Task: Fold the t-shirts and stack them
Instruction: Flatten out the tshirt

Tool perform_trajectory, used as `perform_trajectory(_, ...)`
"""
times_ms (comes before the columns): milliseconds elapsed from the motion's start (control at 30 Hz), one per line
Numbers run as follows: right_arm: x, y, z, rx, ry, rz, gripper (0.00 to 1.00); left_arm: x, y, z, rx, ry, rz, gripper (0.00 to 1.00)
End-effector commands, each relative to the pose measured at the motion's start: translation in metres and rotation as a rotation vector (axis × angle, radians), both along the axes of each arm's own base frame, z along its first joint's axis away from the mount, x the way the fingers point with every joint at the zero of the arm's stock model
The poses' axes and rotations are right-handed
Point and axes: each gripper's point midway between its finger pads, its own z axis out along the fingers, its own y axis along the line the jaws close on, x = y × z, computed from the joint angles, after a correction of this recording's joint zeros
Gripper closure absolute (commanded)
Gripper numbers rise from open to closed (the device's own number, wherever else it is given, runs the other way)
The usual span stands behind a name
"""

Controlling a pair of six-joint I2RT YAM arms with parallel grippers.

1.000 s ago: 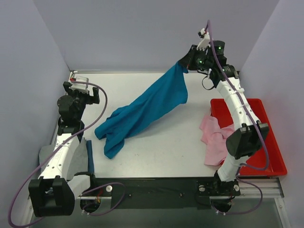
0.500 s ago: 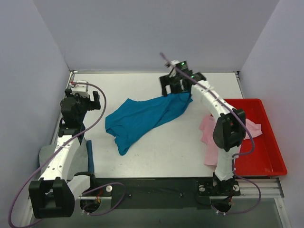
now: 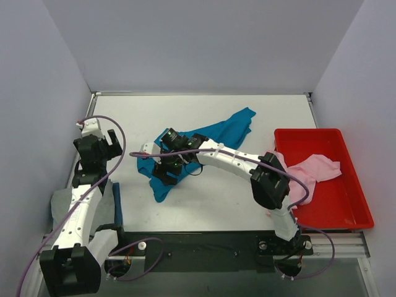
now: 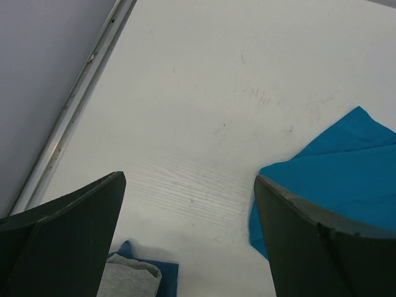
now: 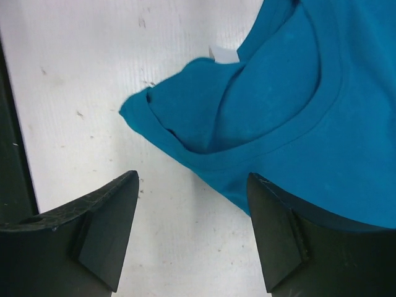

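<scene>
White, lightly scuffed flat table (image 3: pixel 204 111); crumpled teal-blue cloth t-shirt (image 3: pixel 232 130) spread across the middle; shallow red plastic tray (image 3: pixel 346 216) at right edge, pale pink cloth t-shirt (image 3: pixel 318 168) spilling over its left wall; light grey cloth t-shirt (image 3: pixel 59 201) bunched at near-left edge.

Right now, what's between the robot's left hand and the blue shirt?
Just bare white table. The left wrist view shows it between the left gripper and the blue shirt; from above, the arm's purple cable loops over it.
</scene>
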Motion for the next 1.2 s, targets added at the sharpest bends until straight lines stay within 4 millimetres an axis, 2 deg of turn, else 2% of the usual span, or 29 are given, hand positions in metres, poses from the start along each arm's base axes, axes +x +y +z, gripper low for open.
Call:
perform_trajectory(0, -0.006, -0.005, -0.039, -0.119, -0.017, 0.088, 0.32, -0.012, 0.011, -0.004, 0.016, 0.019, 0.057, 0.04)
perform_trajectory(33, -0.010, -0.006, -0.055, -0.153, -0.003, 0.096, 0.32, -0.013, 0.010, -0.005, 0.021, 0.024, 0.051, 0.04)
perform_trajectory(100, -0.014, -0.007, -0.072, -0.188, 0.019, 0.095, 0.31, -0.015, 0.009, -0.005, 0.031, 0.029, 0.039, 0.04)
perform_trajectory(167, -0.013, -0.005, -0.083, -0.217, 0.009, 0.072, 0.32, -0.016, 0.010, -0.004, 0.049, 0.026, 0.034, 0.04)
perform_trajectory(200, -0.007, -0.004, -0.085, -0.233, -0.023, 0.048, 0.36, -0.015, 0.010, -0.002, 0.059, 0.020, 0.027, 0.04)
perform_trajectory(233, -0.005, 0.001, -0.088, -0.239, -0.034, 0.032, 0.50, -0.015, 0.010, -0.002, 0.063, 0.019, 0.025, 0.04)
perform_trajectory(267, 0.000, 0.002, -0.088, -0.245, -0.047, 0.015, 0.59, -0.013, 0.009, 0.001, 0.071, 0.010, 0.015, 0.04)
perform_trajectory(300, 0.003, 0.006, -0.086, -0.239, -0.048, -0.006, 0.79, -0.012, 0.006, 0.002, 0.072, 0.006, -0.002, 0.04)
perform_trajectory(333, 0.003, 0.007, -0.084, -0.237, -0.048, -0.012, 0.85, -0.010, 0.005, 0.005, 0.078, -0.005, -0.013, 0.04)
perform_trajectory(367, 0.004, 0.005, -0.077, -0.230, -0.051, -0.021, 1.00, -0.008, 0.002, 0.007, 0.078, -0.012, -0.037, 0.04)
perform_trajectory(400, 0.004, 0.000, -0.075, -0.236, -0.050, -0.023, 1.00, -0.007, 0.000, 0.009, 0.093, -0.017, -0.058, 0.05)
perform_trajectory(433, 0.005, -0.012, -0.063, -0.232, -0.055, -0.032, 1.00, -0.005, -0.004, 0.011, 0.095, -0.023, -0.088, 0.05)
perform_trajectory(467, 0.002, -0.024, -0.061, -0.253, -0.052, -0.037, 1.00, -0.004, -0.006, 0.013, 0.117, -0.026, -0.117, 0.05)
perform_trajectory(533, -0.002, -0.075, -0.040, -0.275, -0.053, -0.091, 1.00, -0.001, -0.018, 0.012, 0.139, -0.032, -0.207, 0.08)
perform_trajectory(567, 0.007, -0.102, -0.042, -0.318, -0.064, -0.148, 1.00, -0.001, -0.020, 0.011, 0.155, -0.028, -0.231, 0.08)
perform_trajectory(600, 0.001, -0.137, -0.039, -0.374, -0.069, -0.180, 1.00, 0.001, -0.029, 0.011, 0.147, -0.042, -0.286, 0.09)
perform_trajectory(633, 0.014, -0.169, -0.034, -0.437, -0.125, -0.245, 1.00, 0.002, -0.032, 0.010, 0.155, -0.043, -0.310, 0.10)
perform_trajectory(667, 0.012, -0.208, -0.035, -0.515, -0.143, -0.293, 1.00, 0.004, -0.039, 0.012, 0.151, -0.059, -0.350, 0.11)
perform_trajectory(700, 0.025, -0.240, -0.025, -0.604, -0.244, -0.344, 1.00, 0.005, -0.041, 0.012, 0.151, -0.064, -0.366, 0.11)
perform_trajectory(733, 0.026, -0.272, -0.021, -0.654, -0.279, -0.377, 1.00, 0.006, -0.045, 0.012, 0.145, -0.071, -0.391, 0.11)
perform_trajectory(800, 0.044, -0.316, -0.003, -0.727, -0.388, -0.490, 0.98, 0.011, -0.051, 0.019, 0.148, -0.110, -0.418, 0.11)
perform_trajectory(833, 0.055, -0.332, 0.008, -0.766, -0.444, -0.556, 0.82, 0.013, -0.053, 0.018, 0.145, -0.111, -0.430, 0.11)
perform_trajectory(900, 0.074, -0.353, 0.031, -0.758, -0.483, -0.715, 0.62, 0.013, -0.060, 0.016, 0.138, -0.116, -0.458, 0.11)
perform_trajectory(933, 0.084, -0.358, 0.046, -0.727, -0.498, -0.806, 0.59, 0.014, -0.063, 0.017, 0.134, -0.122, -0.470, 0.11)
perform_trajectory(1000, 0.096, -0.343, 0.069, -0.607, -0.506, -0.884, 0.53, 0.012, -0.066, 0.016, 0.129, -0.123, -0.485, 0.11)
perform_trajectory(1033, 0.096, -0.322, 0.069, -0.508, -0.451, -0.860, 0.51, 0.012, -0.067, 0.016, 0.122, -0.124, -0.482, 0.11)
perform_trajectory(1067, 0.100, -0.301, 0.078, -0.397, -0.412, -0.891, 0.50, 0.011, -0.065, 0.013, 0.120, -0.119, -0.474, 0.11)
perform_trajectory(1167, 0.086, -0.212, 0.073, -0.098, -0.191, -0.737, 0.47, 0.009, -0.063, 0.012, 0.118, -0.117, -0.456, 0.11)
